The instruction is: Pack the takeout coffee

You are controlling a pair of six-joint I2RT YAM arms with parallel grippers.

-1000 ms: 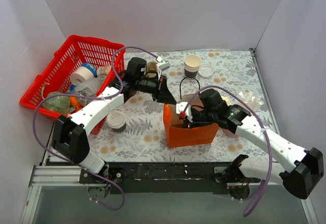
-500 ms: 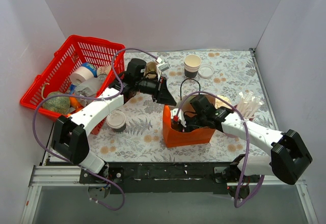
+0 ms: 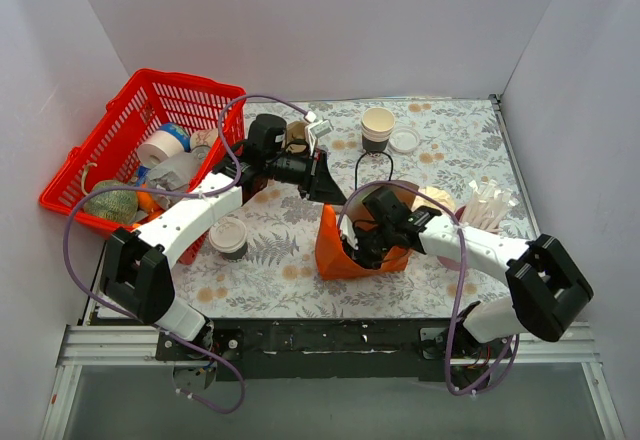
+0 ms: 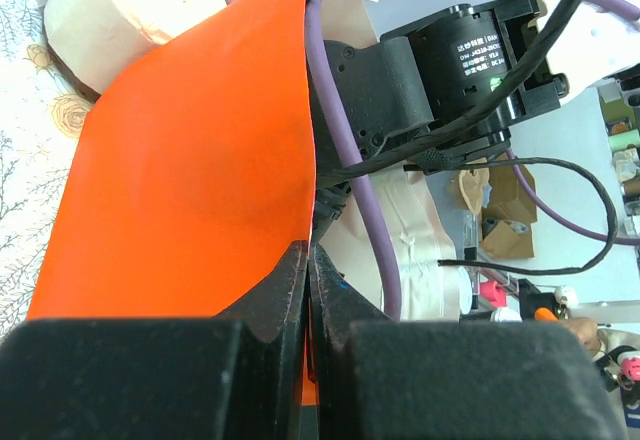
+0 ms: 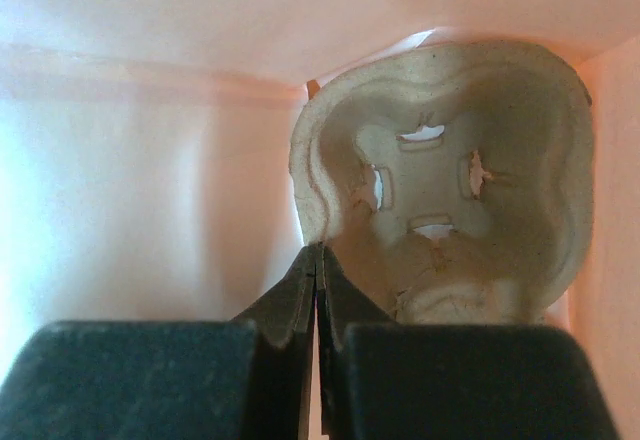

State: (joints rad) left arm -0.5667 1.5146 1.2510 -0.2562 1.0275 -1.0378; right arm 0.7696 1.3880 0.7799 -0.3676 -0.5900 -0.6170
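While both arms are busy at the orange bag [image 3: 340, 258] near the front edge of the counter [image 3: 270, 270], the coffee [image 3: 228, 237] just sits there lidded by the left edge, right beside the red basket [image 3: 190, 80]. The left gripper [image 4: 308, 260] is pinched tight on the bag's rim. The right gripper [image 5: 316, 260] is down inside the bag, fingers closed and pressing against the pulp tray [image 5: 450, 90]. Floral cloth on the counter, plain white walls [image 3: 320, 30] all round.

Orange bag [image 3: 335, 257], red basket [image 3: 195, 80], fern-and-flower patterned tablecloth [image 3: 280, 265], white-lidded takeout coffee [image 3: 228, 234]
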